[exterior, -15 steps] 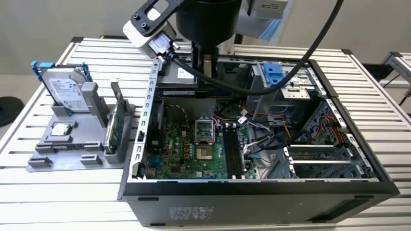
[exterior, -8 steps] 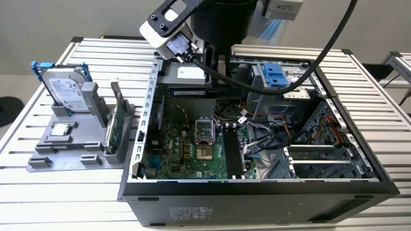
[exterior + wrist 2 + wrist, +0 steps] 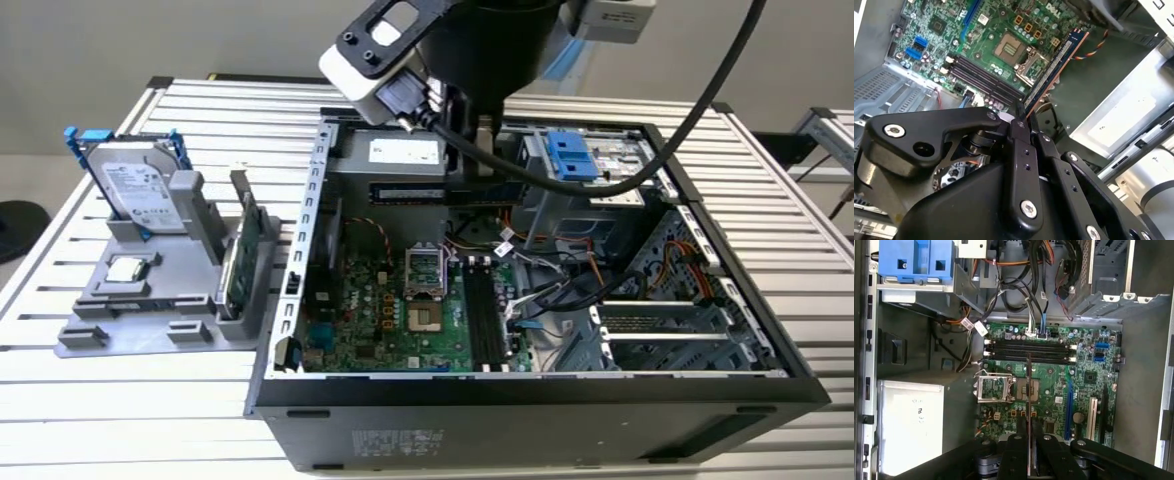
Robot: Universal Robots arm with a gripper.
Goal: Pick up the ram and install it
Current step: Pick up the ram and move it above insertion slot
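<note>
Station status as I read it from the remote feeds:

1. At the exterior view's left, a gray holder sits on the table. A hard drive in a blue frame stands at its far end. A small square chip lies flat near its middle. A green board stands on edge along its right side.
2. Just right of the holder is the open computer case. Its motherboard lies on the floor of the case. The black memory slots lie right of the processor socket.
3. In the second wrist view, the gripper is clenched on the ram, and the stick projects out past the fingertips.
4. In the exterior view, the ram hangs level under the arm, over the far part of the case and apart from the slots. In the first wrist view it appears edge-on, right across the socket.
5. At the far right of the case I see a blue drive bay.
</note>
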